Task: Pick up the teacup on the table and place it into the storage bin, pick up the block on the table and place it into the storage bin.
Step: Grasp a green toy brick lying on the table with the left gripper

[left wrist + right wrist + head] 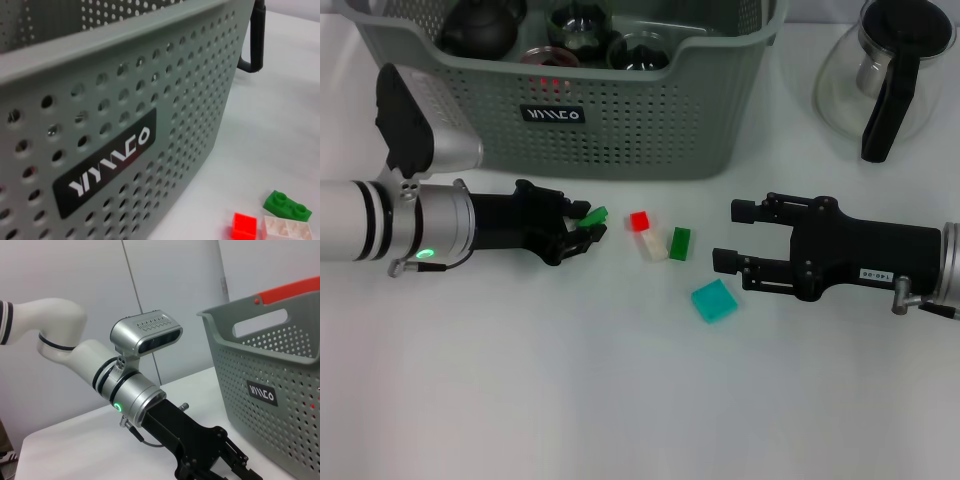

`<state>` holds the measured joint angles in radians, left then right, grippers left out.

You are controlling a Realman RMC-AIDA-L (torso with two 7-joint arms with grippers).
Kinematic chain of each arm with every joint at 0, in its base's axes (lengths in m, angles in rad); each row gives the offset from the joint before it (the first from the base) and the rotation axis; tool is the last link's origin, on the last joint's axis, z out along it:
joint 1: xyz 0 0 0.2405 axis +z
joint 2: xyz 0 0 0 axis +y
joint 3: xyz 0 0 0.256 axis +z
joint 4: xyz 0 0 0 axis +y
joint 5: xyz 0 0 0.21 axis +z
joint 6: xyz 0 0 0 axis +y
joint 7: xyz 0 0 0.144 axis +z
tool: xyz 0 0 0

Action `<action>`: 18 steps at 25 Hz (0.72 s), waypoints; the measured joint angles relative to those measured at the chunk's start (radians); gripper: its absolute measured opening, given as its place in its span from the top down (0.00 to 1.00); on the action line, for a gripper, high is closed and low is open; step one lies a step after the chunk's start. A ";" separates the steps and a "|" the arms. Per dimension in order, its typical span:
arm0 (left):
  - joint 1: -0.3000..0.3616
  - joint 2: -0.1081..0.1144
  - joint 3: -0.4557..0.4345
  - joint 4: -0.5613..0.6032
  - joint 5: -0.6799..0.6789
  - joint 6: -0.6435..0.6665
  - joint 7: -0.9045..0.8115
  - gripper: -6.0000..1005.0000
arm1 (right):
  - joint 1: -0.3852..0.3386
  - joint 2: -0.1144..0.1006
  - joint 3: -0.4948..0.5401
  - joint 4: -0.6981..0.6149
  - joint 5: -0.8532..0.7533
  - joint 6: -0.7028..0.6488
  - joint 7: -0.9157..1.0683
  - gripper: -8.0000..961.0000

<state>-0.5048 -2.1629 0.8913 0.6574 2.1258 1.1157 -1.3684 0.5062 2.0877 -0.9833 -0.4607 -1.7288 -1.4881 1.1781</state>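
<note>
Grey-green and perforated, the storage bin (620, 110) stands at the far side of the white counter (570, 400), its black label (553, 114) facing the robot and dark teaware (480, 28) already inside. In front of it, the left gripper (582, 226) reaches in low over the counter, its fingers (570, 212) closing around a small green block (593, 216) just beside the loose pile. That pile lies between the two arms: a red block (639, 220) touching a white block (652, 246), a dark green block (680, 243) just beside them, and a teal block (714, 300) a little nearer the robot. The right gripper (732, 236) hovers on the other side of the pile, its fingers (745, 211) spread and holding nothing. A glass carafe (885, 75) with a black handle stands to the right of the bin. The right wrist view shows the left arm (135, 390) stretched out before the bin.
</note>
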 joint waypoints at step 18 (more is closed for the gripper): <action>-0.015 0.005 0.025 -0.013 0.004 -0.045 -0.084 0.70 | -0.001 0.000 0.000 0.000 0.000 0.000 0.000 0.22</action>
<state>-0.5193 -2.1583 0.9163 0.6443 2.1294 1.0707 -1.4528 0.5051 2.0878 -0.9832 -0.4607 -1.7288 -1.4879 1.1781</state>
